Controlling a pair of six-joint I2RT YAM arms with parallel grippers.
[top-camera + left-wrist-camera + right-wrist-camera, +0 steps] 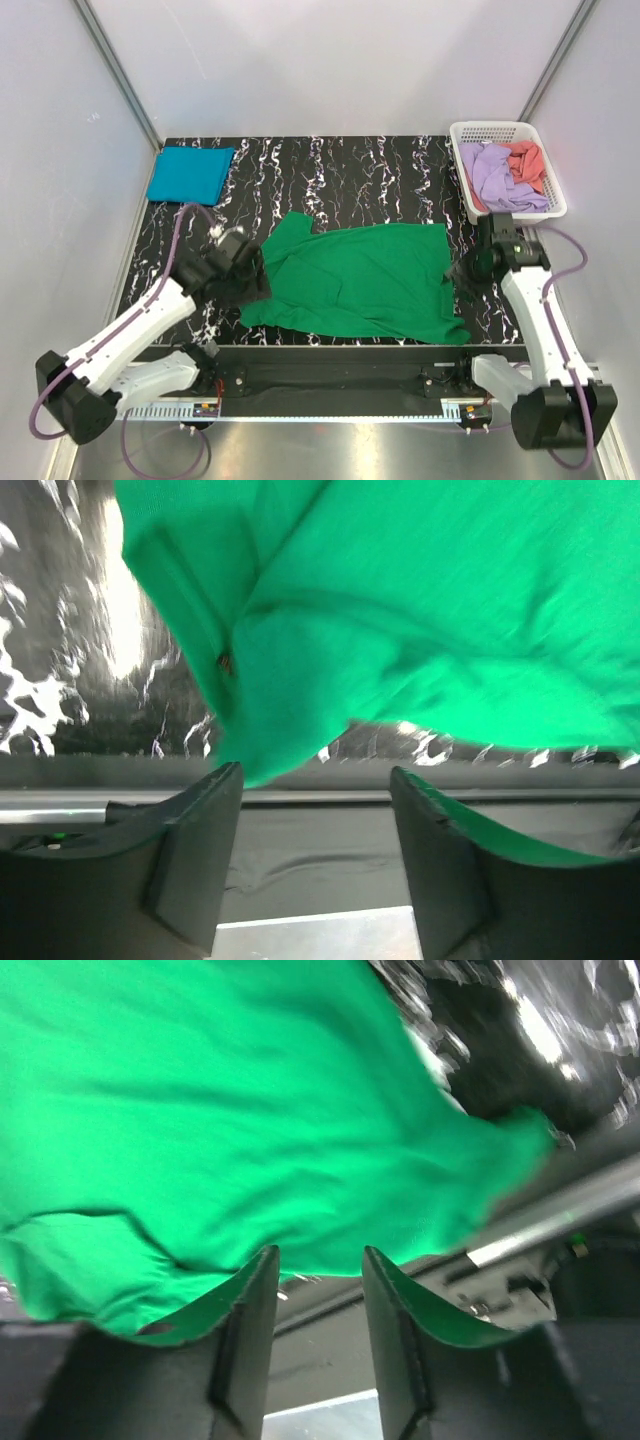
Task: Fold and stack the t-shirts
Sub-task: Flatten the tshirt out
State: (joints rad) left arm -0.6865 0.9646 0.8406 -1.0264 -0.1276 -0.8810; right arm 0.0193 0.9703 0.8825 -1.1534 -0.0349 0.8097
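One green t-shirt (360, 280) lies opened out on the dark marbled bench (330, 170), closer to its near edge than its far one. It is creased and not yet folded. Its long axis runs left to right, so each short end faces one arm.

The left hand (315, 772) sits at the shirt's left end. Its fingers stand apart with nothing between them, and the cloth edge lies just ahead of their tips. The right hand (320, 1255) sits at the right end in the same state: open and gripping nothing, with the green hem just past its fingertips. From the left hand the shirt lies to the right, and from the right hand to the left. Each arm is therefore nearest its own end, and I judge that a fold across the long axis would need both to take hold together.

Further out, a teal t-shirt (190, 174) lies folded to a rectangle at the far left corner, well apart from the green one. At the far right a white basket (505, 127) holds a lilac t-shirt (495, 170) and a coral t-shirt (527, 158), bunched together.
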